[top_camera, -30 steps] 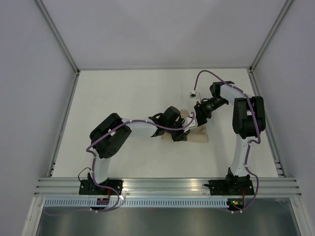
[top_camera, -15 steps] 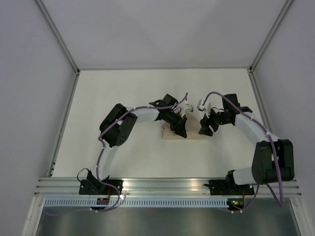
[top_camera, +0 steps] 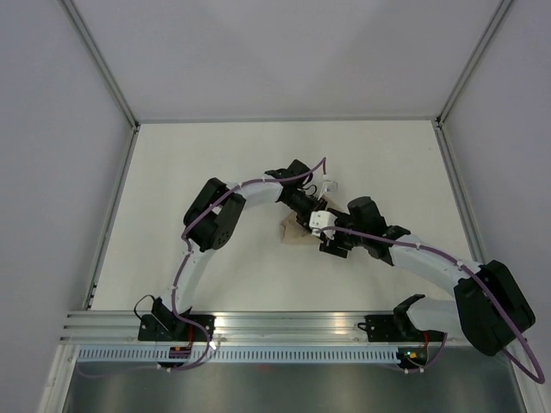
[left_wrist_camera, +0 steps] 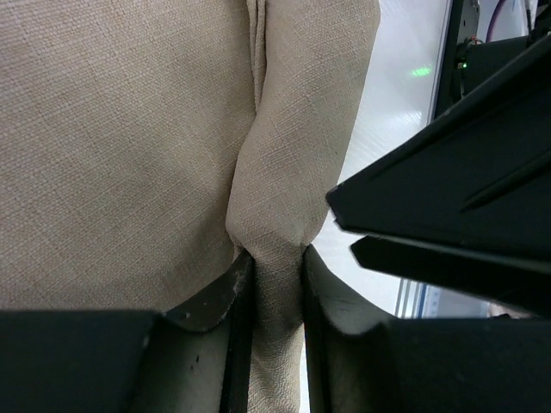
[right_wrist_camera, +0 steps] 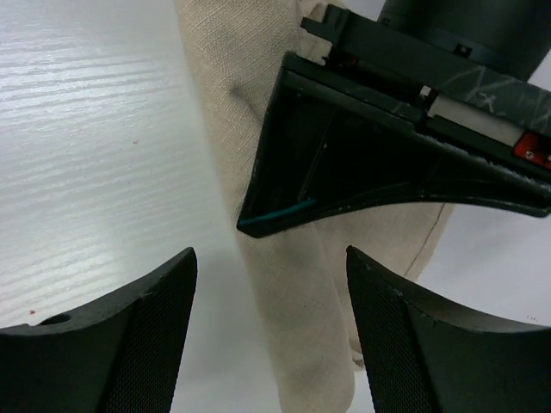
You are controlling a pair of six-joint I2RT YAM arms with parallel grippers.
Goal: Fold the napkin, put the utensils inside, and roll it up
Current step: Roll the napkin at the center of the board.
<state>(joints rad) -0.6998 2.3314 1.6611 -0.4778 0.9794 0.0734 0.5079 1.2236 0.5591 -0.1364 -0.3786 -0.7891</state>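
Observation:
The tan napkin (top_camera: 294, 232) lies bunched and folded at mid-table; it fills the left wrist view (left_wrist_camera: 129, 129) and shows in the right wrist view (right_wrist_camera: 336, 284). My left gripper (top_camera: 316, 217) is shut on a rolled fold of the napkin (left_wrist_camera: 275, 258). My right gripper (top_camera: 331, 243) is open, its fingers (right_wrist_camera: 129, 335) on either side of the napkin's rolled edge, right next to the left gripper (right_wrist_camera: 387, 163). No utensils show in any view.
The white table (top_camera: 215, 163) is bounded by grey walls and metal rails. The two arms cross close together at mid-table. The aluminium base rail (top_camera: 293, 325) runs along the near edge.
My right gripper has moved a little to the left and toward the near edge, now beside the left gripper at the napkin. My left gripper has stayed nearly in place with the cloth.

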